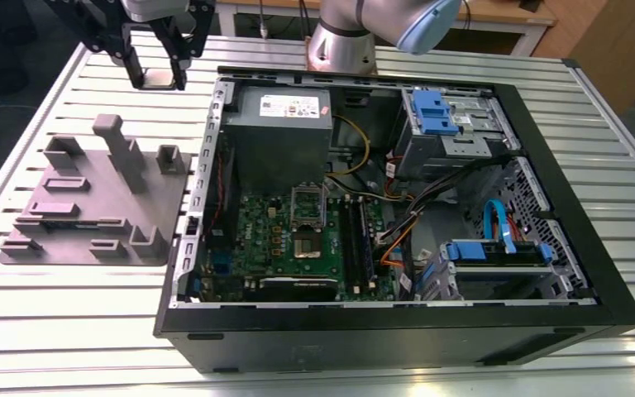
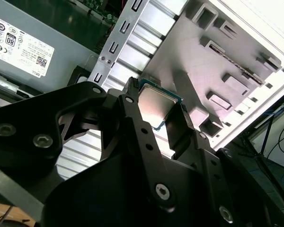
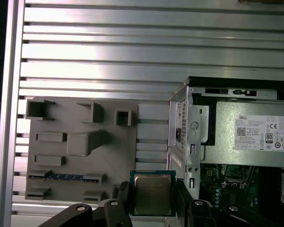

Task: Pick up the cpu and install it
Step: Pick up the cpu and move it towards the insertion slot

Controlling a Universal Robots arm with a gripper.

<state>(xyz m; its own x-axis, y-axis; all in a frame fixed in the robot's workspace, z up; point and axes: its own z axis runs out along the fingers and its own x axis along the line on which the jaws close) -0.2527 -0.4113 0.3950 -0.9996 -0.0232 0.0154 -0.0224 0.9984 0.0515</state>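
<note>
**Chip clamped in my jaws, outside the open case**

The slatted metal table carries an open black computer case lying on its side. Just beside it, toward the exterior view's left, is a grey moulded holder block. Inside the case, the grey power supply sits at the far end. The green motherboard is nearer the camera, with the silver socket frame about the board's middle. My gripper hangs above the table outside the case, off the power-supply corner and past the holder block's far edge. My jaws are drawn in to the width of the cpu and clamp it by two opposite edges, with a black finger on either side. In both wrist views its silvery top faces the camera. The cpu is in the air, touching neither block, table nor case, and well apart from the socket frame.
</note>
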